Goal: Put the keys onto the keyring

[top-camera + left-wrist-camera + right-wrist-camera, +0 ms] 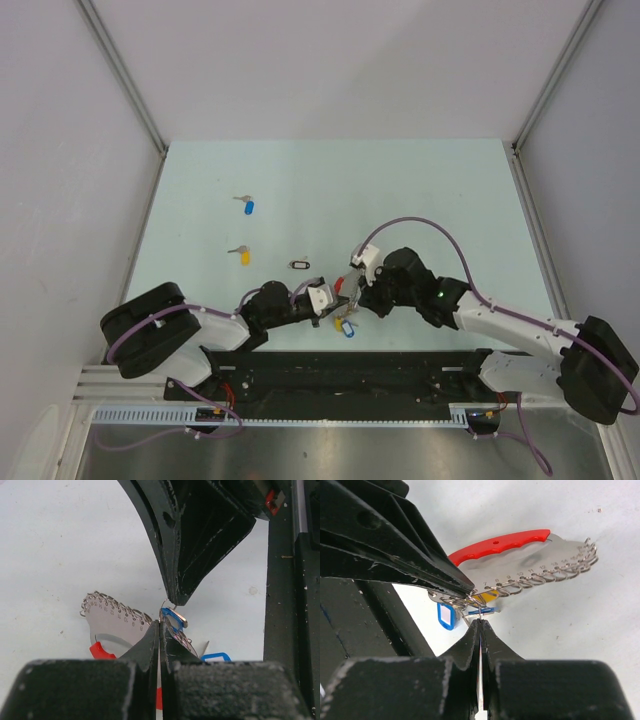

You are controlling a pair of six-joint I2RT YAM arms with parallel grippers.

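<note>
Both grippers meet nose to nose just inside the near edge of the table, about midway along it; your work sits there.

Left gripper: jaws pressed flat together, by the look of it pinching one end of the keyring; its thin metal plate shows on both sides of the fingertips in that wrist's view.

Right gripper: jaws likewise closed, seemingly nipping the fine wire loop of a blue-tagged key; the wire is too thin to be sure of the hold.

The keyring lies with its red grip on the side away from the right gripper and its row of wire loops on the near side; its long axis runs across the right fingertips and out to their right, starting from the end the left gripper holds.

What matters for the next move: the key's loop sits straight ahead of the right fingertips, touching or just short of the first ring in the row, right beside the left tip; you have almost no room between the two noses.

Judgement: this key is being threaded, not yet on.

Two more keys lie on the left half of the table; a loose blue key toward the far edge, a yellow key nearer; the left arm is closer to both. An oval tag lies between them and the grippers; leave it.
</note>
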